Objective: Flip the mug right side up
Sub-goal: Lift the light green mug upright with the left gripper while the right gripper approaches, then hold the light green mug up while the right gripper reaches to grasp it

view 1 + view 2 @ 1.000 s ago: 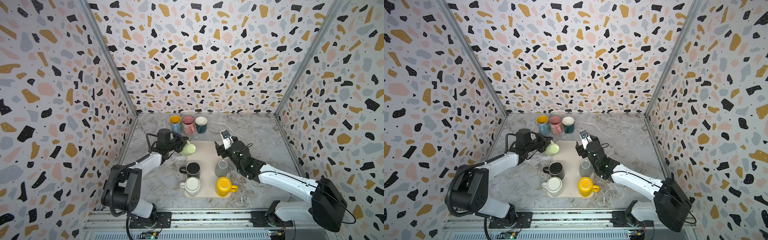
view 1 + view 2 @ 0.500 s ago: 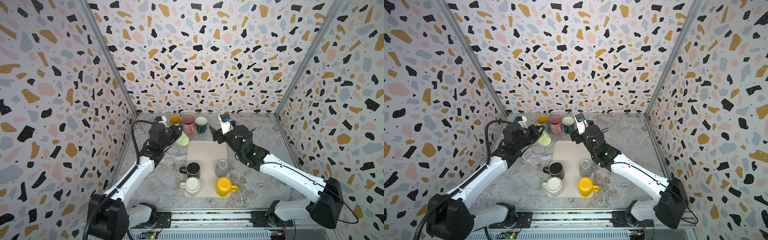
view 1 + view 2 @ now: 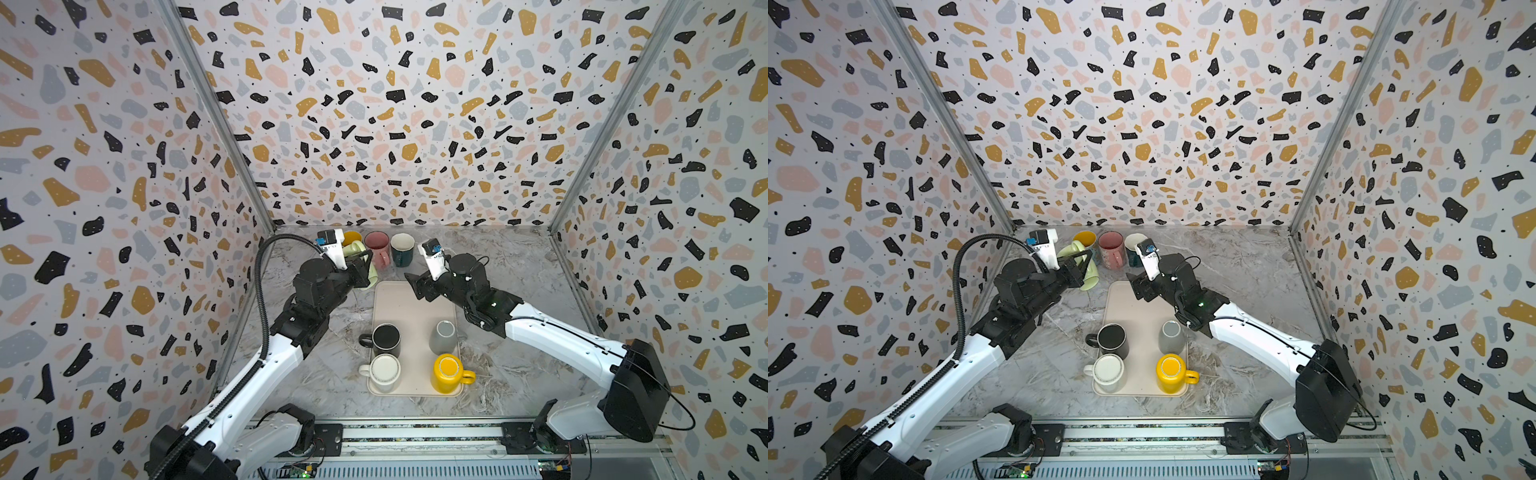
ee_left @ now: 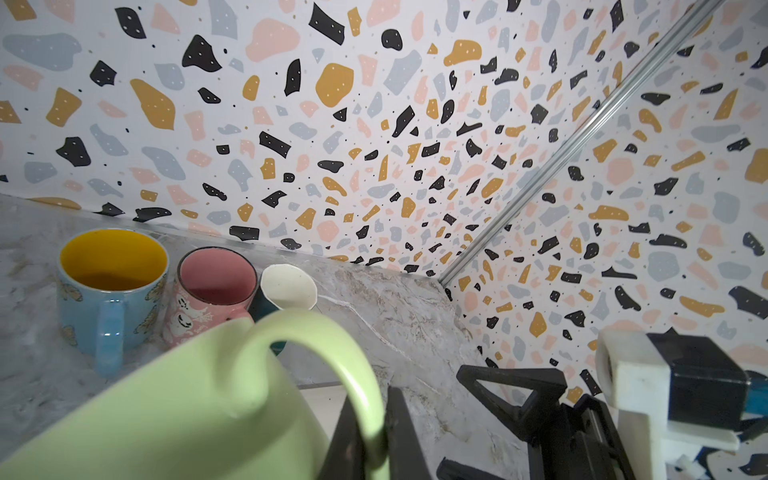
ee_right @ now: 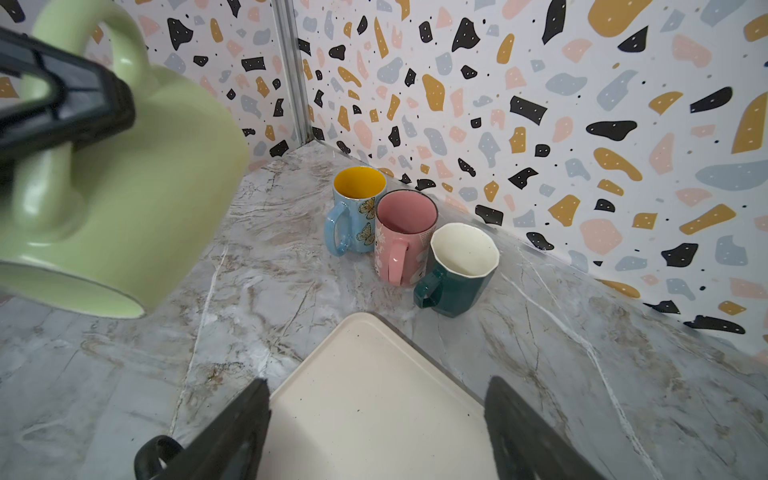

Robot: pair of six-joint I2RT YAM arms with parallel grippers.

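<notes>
While left gripper [image 3: 1079, 262] pinches its handle [image 4: 332, 345], green mug [image 5: 124, 199] tilted mouth-down, right gripper [image 5: 376, 384] wide.

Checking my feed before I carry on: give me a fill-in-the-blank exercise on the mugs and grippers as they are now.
1. The left gripper is shut on the ______ of the green mug.
2. The right gripper, over the tray, is ______ and empty.
3. ______ mugs stand on the tray.
4. Between the blue mug and the dark green mug stands the ______ mug.

Missing words: handle; open; four; pink.
</notes>
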